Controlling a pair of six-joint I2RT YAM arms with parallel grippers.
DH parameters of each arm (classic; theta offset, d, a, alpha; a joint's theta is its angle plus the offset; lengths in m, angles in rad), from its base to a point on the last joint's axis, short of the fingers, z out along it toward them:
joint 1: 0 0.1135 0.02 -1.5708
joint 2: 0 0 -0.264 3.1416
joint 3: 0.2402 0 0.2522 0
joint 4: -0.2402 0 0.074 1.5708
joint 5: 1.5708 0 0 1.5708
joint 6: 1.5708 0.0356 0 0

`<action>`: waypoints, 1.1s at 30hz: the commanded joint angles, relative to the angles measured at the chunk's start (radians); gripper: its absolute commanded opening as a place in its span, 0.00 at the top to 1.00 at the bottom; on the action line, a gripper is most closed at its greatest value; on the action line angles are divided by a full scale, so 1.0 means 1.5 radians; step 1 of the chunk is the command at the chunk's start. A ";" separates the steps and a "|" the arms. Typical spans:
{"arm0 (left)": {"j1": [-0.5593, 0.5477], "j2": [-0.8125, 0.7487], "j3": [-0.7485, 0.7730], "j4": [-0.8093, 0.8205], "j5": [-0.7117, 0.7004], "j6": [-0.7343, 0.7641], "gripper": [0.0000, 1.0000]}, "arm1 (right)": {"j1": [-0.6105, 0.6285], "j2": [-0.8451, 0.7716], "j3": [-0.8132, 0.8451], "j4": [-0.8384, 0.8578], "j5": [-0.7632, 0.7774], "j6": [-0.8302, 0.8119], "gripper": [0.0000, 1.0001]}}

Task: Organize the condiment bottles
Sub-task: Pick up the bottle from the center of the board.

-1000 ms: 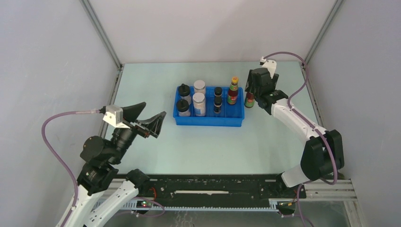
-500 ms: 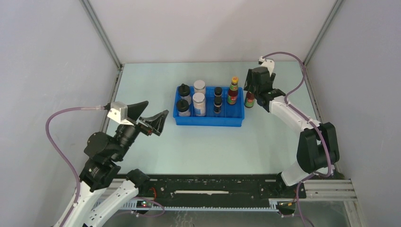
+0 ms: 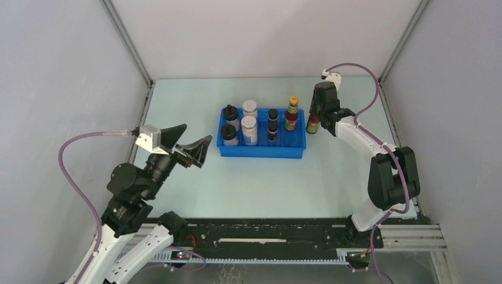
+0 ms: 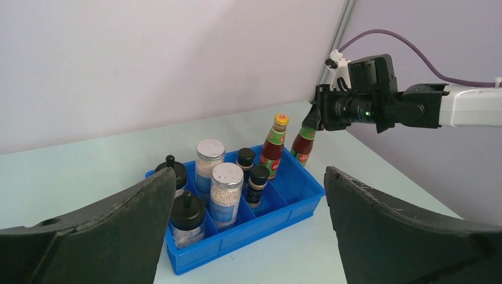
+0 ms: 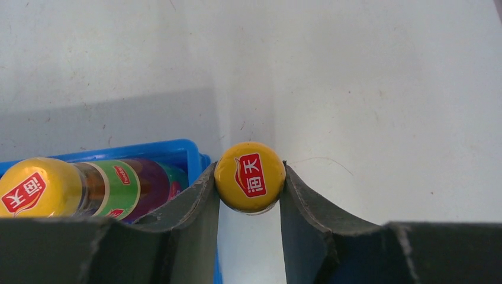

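Note:
A blue tray point(image 3: 260, 152) holds two black knob-capped bottles point(image 3: 229, 132), two clear white-lidded bottles point(image 3: 249, 128), two short dark bottles point(image 3: 272, 126) and one slim orange-capped bottle point(image 3: 291, 112). A second slim orange-capped bottle point(image 3: 312, 125) stands upright on the table just right of the tray. My right gripper point(image 5: 250, 177) is shut on its yellow-orange cap point(image 5: 250, 176), one finger on each side. My left gripper point(image 3: 192, 151) hangs open and holds nothing, left of the tray and pointing toward it.
Grey enclosure walls with metal corner posts point(image 3: 127, 47) close in the table on three sides. The tray's right wall point(image 5: 198, 160) is right beside my right gripper's left finger. A black rail point(image 3: 266, 234) runs along the near edge.
My right gripper has closed on the cap of the bottle beside the tray, and its wrist shifted slightly. The left arm has crept a little toward the tray, still open.

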 commanded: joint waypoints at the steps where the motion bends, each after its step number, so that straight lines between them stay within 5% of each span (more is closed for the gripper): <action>1: -0.001 0.003 -0.020 0.023 0.002 0.020 0.00 | -0.004 0.004 0.035 0.009 0.002 -0.009 0.84; 7: -0.001 -0.002 -0.022 0.022 0.000 0.021 0.00 | -0.004 0.000 0.035 0.005 0.010 -0.016 1.00; 21: -0.001 -0.008 -0.023 0.022 0.004 0.017 0.00 | 0.017 0.006 0.035 -0.027 0.039 -0.013 1.00; 33: -0.001 -0.018 -0.026 0.014 0.002 0.019 0.00 | 0.031 0.007 0.022 -0.029 0.057 -0.002 0.54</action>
